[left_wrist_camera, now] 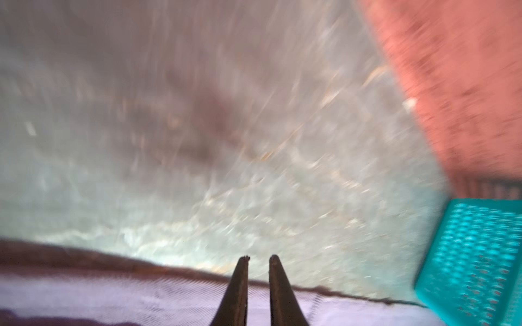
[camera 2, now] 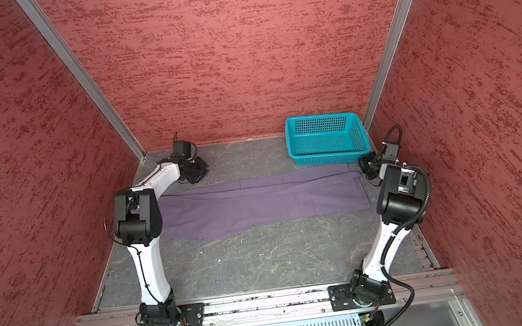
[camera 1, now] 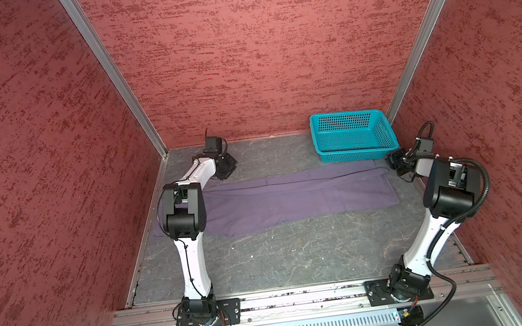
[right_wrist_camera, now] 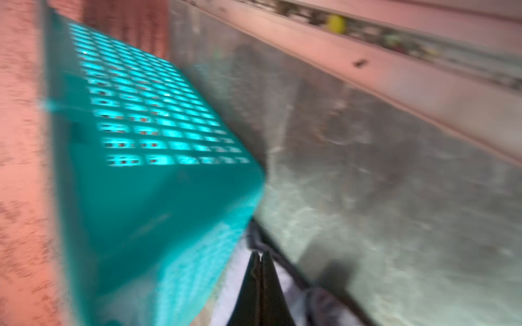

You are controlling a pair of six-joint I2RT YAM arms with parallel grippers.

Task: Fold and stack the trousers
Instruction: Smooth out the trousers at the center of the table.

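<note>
Purple trousers [camera 1: 291, 197] are seen spread flat across the table [camera 1: 282, 260], just before the teal basket [camera 1: 352, 136]. L gripper [left_wrist_camera: 258, 258] is held slightly parted above their far edge; R gripper [right_wrist_camera: 260, 255] is pressed together at the basket-side end.

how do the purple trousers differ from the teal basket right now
Look: the trousers are soft dusty-purple cloth; the basket is teal perforated plastic.
Pose: the trousers lie flat, stretched side to side across the table; the basket stands upright in the far right corner.
Size: the trousers run far longer than the basket.
Shared: both rest on the table, close together at the right end.
</note>
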